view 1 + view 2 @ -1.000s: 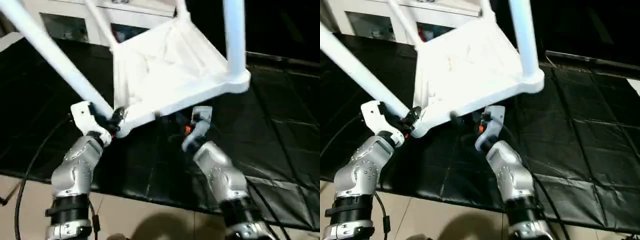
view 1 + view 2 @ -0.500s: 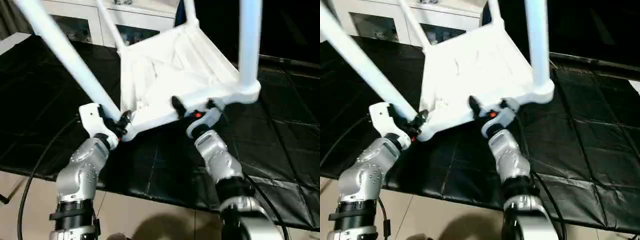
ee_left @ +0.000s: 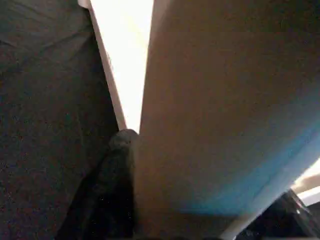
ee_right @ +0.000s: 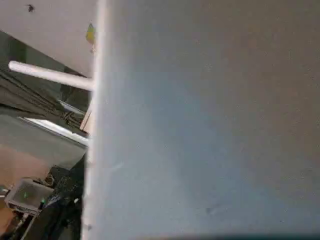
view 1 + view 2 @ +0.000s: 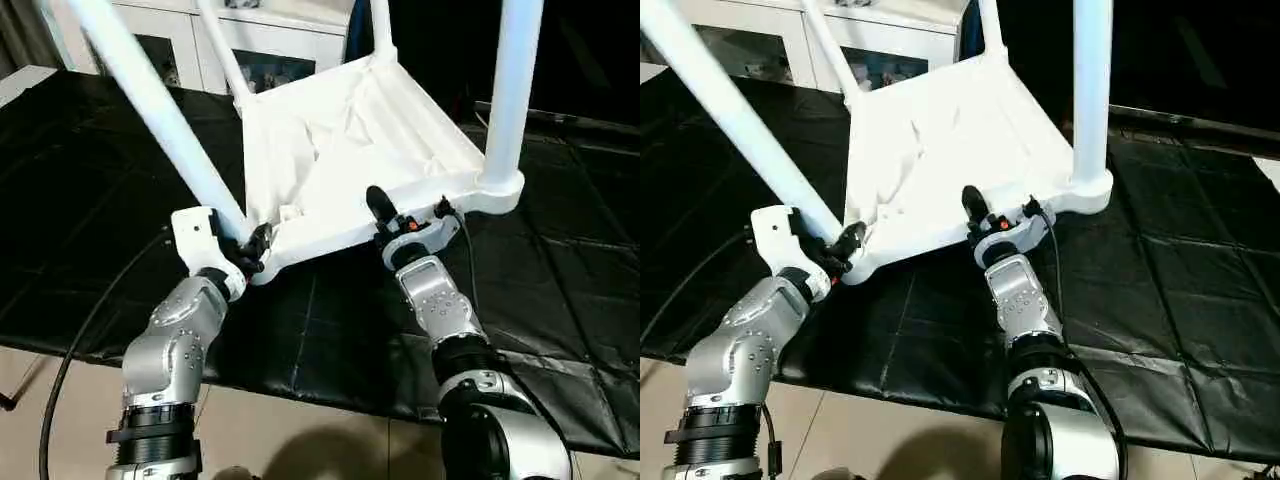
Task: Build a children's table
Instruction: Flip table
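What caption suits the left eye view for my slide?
Both grippers, left gripper and right gripper, grip the upturned children's table.

The scene is viewed from the head by both eye views, forward and down over the silver forearms, from places slightly apart. The upturned table (image 5: 350, 150), its legs (image 5: 150, 110), the black mat (image 5: 560, 290) and the cabinet (image 5: 900, 45) behind are shared by both. The left wrist view is set hard against a leg (image 3: 225, 120), with one dark finger (image 3: 107, 195) and mat beside it. The right wrist view is pressed close to the tabletop (image 4: 210, 125); another leg (image 4: 50, 76) is seen past its edge.
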